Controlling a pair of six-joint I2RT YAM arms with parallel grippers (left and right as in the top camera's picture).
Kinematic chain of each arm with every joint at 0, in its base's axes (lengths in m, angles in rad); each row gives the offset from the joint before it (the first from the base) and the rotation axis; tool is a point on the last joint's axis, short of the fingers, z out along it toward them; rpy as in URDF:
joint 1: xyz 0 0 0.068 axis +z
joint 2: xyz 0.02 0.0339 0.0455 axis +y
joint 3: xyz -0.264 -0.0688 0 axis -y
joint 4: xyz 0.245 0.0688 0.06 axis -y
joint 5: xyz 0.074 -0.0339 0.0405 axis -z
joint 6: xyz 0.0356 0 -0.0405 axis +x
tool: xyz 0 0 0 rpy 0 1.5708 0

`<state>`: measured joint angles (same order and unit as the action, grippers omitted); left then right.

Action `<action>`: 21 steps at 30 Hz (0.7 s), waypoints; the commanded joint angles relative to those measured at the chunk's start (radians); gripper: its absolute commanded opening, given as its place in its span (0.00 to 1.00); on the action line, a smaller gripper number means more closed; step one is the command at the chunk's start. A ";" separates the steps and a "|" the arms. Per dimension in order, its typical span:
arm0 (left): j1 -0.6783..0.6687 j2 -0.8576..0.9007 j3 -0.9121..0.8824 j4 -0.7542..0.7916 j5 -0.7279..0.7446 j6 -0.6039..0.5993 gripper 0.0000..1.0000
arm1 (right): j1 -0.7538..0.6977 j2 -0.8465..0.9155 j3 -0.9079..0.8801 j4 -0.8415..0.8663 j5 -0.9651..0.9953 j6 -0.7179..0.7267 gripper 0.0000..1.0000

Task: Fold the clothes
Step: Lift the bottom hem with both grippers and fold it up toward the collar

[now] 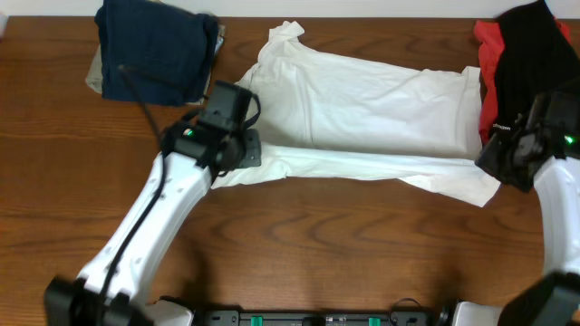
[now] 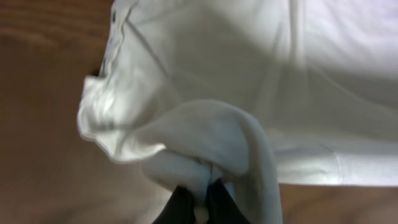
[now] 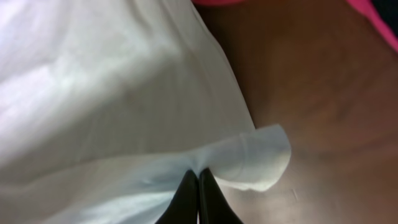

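Note:
The white T-shirt [image 1: 362,95] lies spread across the back middle of the table, its near edge folded into a long band [image 1: 362,165]. A little black print shows at the shirt's left edge. My left gripper [image 1: 237,149] is shut on the shirt's left near edge; in the left wrist view [image 2: 202,196] its black fingers pinch a bunched fold of white cloth [image 2: 211,137]. My right gripper [image 1: 494,161] is shut on the shirt's right near corner; in the right wrist view [image 3: 199,180] the closed fingers pinch the hem [image 3: 249,155].
A navy garment [image 1: 154,50] lies on a tan one [image 1: 94,71] at the back left. A black garment [image 1: 530,50] lies over a red one [image 1: 489,63] at the back right, close to my right arm. The brown wooden table [image 1: 362,254] shows in front.

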<state>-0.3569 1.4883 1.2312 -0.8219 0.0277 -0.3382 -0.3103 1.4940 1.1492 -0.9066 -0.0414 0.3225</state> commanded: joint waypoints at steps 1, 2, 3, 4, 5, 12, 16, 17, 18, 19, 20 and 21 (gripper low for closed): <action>0.004 0.103 -0.006 0.074 -0.044 0.024 0.06 | -0.009 0.075 0.014 0.061 0.006 -0.017 0.01; 0.004 0.134 -0.006 0.103 -0.045 0.031 0.06 | -0.007 0.097 0.014 0.090 0.006 -0.018 0.01; 0.004 0.171 -0.006 0.138 -0.047 0.038 0.06 | -0.006 0.123 0.014 0.125 0.005 -0.018 0.01; 0.004 0.200 -0.006 0.166 -0.050 0.041 0.06 | -0.003 0.145 0.014 0.153 0.002 -0.026 0.01; 0.004 0.227 -0.006 0.195 -0.056 0.048 0.06 | 0.001 0.168 0.014 0.187 -0.009 -0.034 0.01; 0.005 0.374 -0.006 0.378 -0.113 0.050 0.06 | 0.054 0.319 0.014 0.401 -0.077 -0.050 0.01; 0.005 0.410 -0.006 0.459 -0.126 0.050 0.06 | 0.090 0.378 0.014 0.485 -0.083 -0.050 0.01; 0.005 0.415 -0.006 0.476 -0.126 0.050 0.06 | 0.099 0.387 0.014 0.497 -0.082 -0.050 0.01; 0.005 0.420 -0.006 0.493 -0.126 0.050 0.06 | 0.108 0.392 0.014 0.510 -0.082 -0.051 0.01; 0.005 0.424 -0.006 0.510 -0.126 0.050 0.07 | 0.116 0.399 0.014 0.525 -0.076 -0.051 0.01; 0.005 0.428 -0.006 0.523 -0.126 0.050 0.06 | 0.121 0.403 0.014 0.536 -0.070 -0.050 0.01; 0.005 0.430 -0.006 0.535 -0.126 0.051 0.06 | 0.126 0.405 0.014 0.549 -0.061 -0.050 0.01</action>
<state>-0.3569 1.9030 1.2282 -0.3058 -0.0677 -0.3050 -0.2066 1.8874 1.1500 -0.3767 -0.1085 0.2840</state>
